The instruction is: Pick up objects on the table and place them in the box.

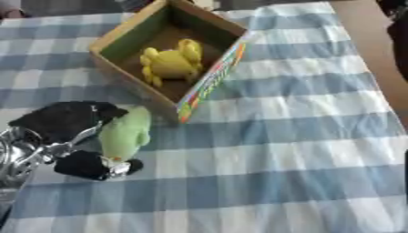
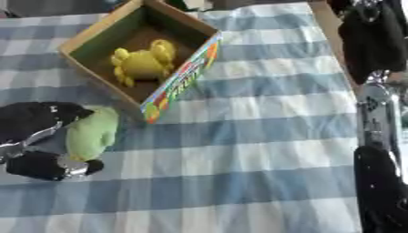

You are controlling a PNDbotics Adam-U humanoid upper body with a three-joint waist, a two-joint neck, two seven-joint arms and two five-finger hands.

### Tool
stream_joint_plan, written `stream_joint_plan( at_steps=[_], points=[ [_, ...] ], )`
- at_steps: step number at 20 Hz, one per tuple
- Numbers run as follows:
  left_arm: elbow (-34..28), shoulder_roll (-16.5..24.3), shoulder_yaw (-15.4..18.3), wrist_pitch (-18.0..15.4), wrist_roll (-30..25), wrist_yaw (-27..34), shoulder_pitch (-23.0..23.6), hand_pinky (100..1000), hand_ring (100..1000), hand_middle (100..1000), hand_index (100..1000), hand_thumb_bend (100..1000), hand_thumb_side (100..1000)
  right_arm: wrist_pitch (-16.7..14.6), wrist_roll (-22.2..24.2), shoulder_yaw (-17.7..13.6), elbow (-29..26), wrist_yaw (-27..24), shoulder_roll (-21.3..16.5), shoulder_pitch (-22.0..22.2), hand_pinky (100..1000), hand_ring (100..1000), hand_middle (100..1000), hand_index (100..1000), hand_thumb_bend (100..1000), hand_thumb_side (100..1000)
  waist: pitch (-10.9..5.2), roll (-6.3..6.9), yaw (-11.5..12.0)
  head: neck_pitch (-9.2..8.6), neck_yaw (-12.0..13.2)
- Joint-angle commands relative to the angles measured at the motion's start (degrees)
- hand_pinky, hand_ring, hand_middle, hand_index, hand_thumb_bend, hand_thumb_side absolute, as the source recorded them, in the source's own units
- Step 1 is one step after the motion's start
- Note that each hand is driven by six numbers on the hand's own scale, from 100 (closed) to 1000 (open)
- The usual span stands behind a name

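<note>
While my left arm is coming in from the lower left corner, its left hand [image 1: 68,136] is reaching over the checked cloth [image 1: 295,136] with fingers above and thumb below, and it is open round a green toy [image 1: 125,133]. I am seeing the toy between the black upper fingers and the black thumb tip, but the hand is open rather than grasping it. The green toy is standing roughly upright in that open hand, just beside the near corner of the box [image 1: 213,81] and outside it; whether it is touching the cloth I cannot tell.

My right hand [image 2: 374,38] is hanging at the right edge of the right eye view, well apart from the toy and the box; it is showing only as a dark mass with the silver arm below it, so I cannot tell how it is set.

The box is sitting askew near the far left of the table, open at the top, and a yellow toy [image 1: 171,61] is lying inside it on the brown floor.
</note>
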Motion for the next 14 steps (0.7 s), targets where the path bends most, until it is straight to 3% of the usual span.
stream_joint_plan(
  at_steps=[1, 4, 7, 10, 12, 13, 14],
  points=[
    [1.1, -0.2, -0.4, -0.5, 0.3, -2.6, -0.5, 758, 927, 898, 1000, 568, 975, 0.0, 0.3, -0.2, -1.0, 0.1, -0.8, -0.6, 845, 803, 477, 827, 100, 484, -0.81, -0.07, 0.0, -0.77, 0.2],
    [2.3, -0.9, -0.7, -0.5, 0.9, -3.6, -0.7, 752, 921, 886, 1000, 541, 975, 0.1, 0.4, -0.3, -1.0, 0.1, -0.7, -0.5, 846, 803, 477, 827, 100, 482, -0.67, -0.05, 0.0, -0.91, 0.3],
    [3.3, -1.5, -0.6, 0.0, 1.8, -4.5, -0.8, 735, 906, 854, 992, 412, 927, 0.1, 0.5, -0.3, -1.0, 0.1, -0.7, -0.5, 846, 804, 477, 827, 100, 482, -0.53, -0.09, -0.1, -1.07, 0.3],
    [4.1, -1.9, -0.6, 0.9, 3.0, -5.3, -0.9, 709, 883, 820, 955, 206, 794, 0.1, 0.6, -0.3, -1.0, 0.2, -0.7, -0.5, 848, 804, 476, 828, 100, 481, -0.37, -0.10, -0.1, -1.17, 0.4],
    [4.5, -2.1, -0.7, 1.7, 4.0, -5.7, -1.0, 694, 868, 806, 942, 116, 724, 0.1, 0.6, -0.4, -1.0, 0.2, -0.7, -0.5, 848, 805, 476, 828, 100, 480, -0.30, -0.09, -0.2, -1.21, 0.4],
    [4.7, -2.2, -0.7, 2.1, 4.4, -5.9, -1.0, 679, 851, 785, 926, 100, 654, 0.1, 0.6, -0.4, -1.0, 0.2, -0.7, -0.5, 849, 805, 476, 828, 100, 480, -0.28, -0.09, -0.2, -1.21, 0.4],
    [4.8, -2.3, -0.8, 2.5, 4.8, -6.1, -1.1, 679, 851, 785, 926, 100, 654, 0.1, 0.6, -0.4, -1.0, 0.2, -0.7, -0.5, 849, 805, 476, 828, 100, 480, -0.27, -0.09, -0.2, -1.22, 0.4]
  ],
)
